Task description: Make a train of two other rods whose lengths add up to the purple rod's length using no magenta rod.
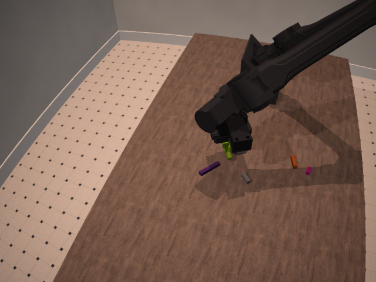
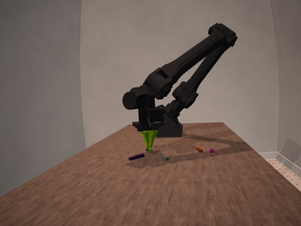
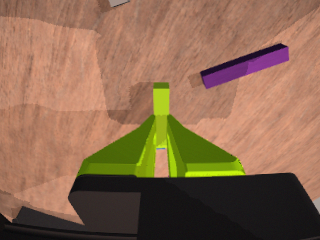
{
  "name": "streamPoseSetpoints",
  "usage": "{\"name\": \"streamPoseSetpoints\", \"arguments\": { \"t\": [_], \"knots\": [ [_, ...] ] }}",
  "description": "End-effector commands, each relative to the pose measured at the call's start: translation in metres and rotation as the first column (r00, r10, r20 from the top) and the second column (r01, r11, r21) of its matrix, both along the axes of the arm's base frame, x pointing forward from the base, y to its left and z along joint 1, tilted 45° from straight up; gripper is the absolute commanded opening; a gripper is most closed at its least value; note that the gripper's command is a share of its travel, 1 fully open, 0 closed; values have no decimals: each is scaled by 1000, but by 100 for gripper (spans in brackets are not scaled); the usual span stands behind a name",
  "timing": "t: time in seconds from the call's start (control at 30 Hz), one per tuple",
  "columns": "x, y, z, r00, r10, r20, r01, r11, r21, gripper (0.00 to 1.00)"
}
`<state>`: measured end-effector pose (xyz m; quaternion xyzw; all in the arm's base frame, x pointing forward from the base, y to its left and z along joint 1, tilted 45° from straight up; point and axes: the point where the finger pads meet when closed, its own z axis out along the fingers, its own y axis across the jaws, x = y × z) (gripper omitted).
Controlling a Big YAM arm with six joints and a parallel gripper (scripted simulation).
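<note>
My gripper (image 1: 228, 156) has lime-green fingers and points down, with its tips close to the table, just right of the purple rod (image 1: 209, 168). The fingers are nearly together. In the wrist view a small blue sliver, the blue rod (image 3: 160, 148), shows between the fingers, and a dark blue bit (image 2: 146, 149) sits at the fingertips (image 2: 150, 149) in the exterior view. The purple rod (image 3: 246, 67) lies flat, apart from the fingers. I see a lime rod between the fingers, sticking out past their tips.
A grey rod (image 1: 245, 177) lies flat in front of the gripper. An orange rod (image 1: 293, 161) and a magenta rod (image 1: 308, 170) lie further right, apart from each other. The arm's base (image 2: 170, 126) stands at the back of the table.
</note>
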<state>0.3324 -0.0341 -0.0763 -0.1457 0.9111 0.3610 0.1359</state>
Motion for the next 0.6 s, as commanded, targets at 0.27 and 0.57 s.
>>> {"name": "streamPoseSetpoints", "arguments": {
  "t": [0.27, 0.57],
  "knots": [
    [1, 7, 2, 1000, 6, 7, -6, 1000, -3, 5],
    [1, 7, 2, 1000, 6, 7, -6, 1000, -3, 5]
  ]
}}
